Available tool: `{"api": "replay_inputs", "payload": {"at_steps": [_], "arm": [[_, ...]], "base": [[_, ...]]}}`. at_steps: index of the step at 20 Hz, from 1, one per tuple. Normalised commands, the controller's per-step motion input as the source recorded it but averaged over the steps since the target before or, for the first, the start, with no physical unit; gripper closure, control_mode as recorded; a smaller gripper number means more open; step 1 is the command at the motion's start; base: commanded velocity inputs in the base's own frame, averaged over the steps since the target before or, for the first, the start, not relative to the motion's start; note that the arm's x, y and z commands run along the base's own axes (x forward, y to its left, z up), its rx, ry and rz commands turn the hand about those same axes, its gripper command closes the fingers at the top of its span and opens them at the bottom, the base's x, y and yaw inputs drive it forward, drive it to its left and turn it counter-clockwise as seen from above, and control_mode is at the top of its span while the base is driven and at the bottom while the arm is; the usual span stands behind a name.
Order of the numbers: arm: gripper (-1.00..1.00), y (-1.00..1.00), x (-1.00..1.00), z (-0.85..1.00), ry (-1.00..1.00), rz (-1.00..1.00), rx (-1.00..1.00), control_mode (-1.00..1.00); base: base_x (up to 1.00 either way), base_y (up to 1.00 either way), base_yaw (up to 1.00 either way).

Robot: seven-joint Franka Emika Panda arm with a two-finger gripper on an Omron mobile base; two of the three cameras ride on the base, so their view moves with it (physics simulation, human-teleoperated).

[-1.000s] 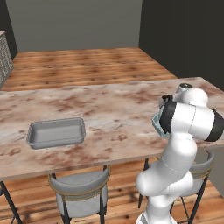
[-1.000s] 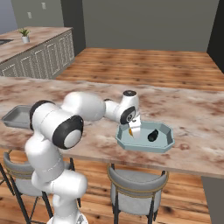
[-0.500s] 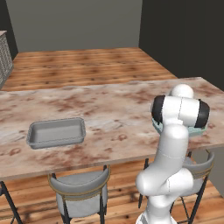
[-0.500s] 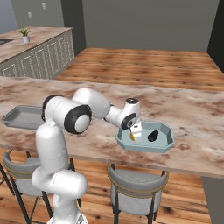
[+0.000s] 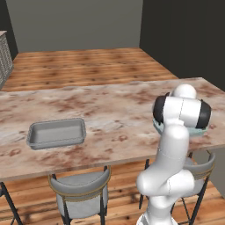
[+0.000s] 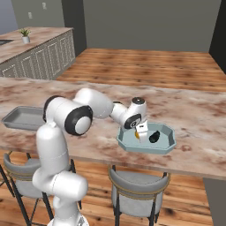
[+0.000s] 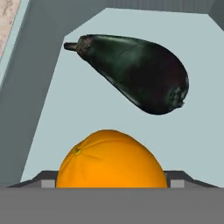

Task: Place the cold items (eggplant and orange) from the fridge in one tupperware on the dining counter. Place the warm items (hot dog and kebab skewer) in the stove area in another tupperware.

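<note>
My pincer (image 6: pixel 141 133) is down inside the pale blue tub (image 6: pixel 165 145), and the orange (image 7: pixel 111 159) sits right between my two fingertips (image 7: pixel 43 178), filling the gap. The fingers stand wide, but whether they press on the orange or sit just clear of it, I cannot tell. Just past the orange, on the tub's floor, lies the dark eggplant (image 7: pixel 133 72), its stem end pointing off to the left in my hand view, with a small gap between the two. From the right base view the eggplant (image 6: pixel 154 137) lies beside my pincer in the middle of the tub. The tub rests near the front edge of the marble counter (image 6: pixel 194 119). Well away along the same counter sits the grey tray (image 5: pixel 57 133). Grey stools (image 6: pixel 137 189) stand tucked under the front edge.
</note>
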Motion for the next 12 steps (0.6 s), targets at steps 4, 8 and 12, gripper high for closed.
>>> {"api": "replay_inputs", "payload": {"at_steps": [4, 8, 12], "arm": [[-1.00, 0.12, 0.00, 0.48, -0.09, 0.03, 0.00, -1.00], [-1.00, 0.31, 0.01, 0.62, 0.02, 0.03, -0.06, -1.00], [-1.00, 0.40, -0.02, 0.62, 0.10, 0.11, -0.20, -1.00]], "base": [[0.00, 0.00, 0.00], [0.00, 0.00, 0.00], [0.00, 0.00, 0.00]]}}
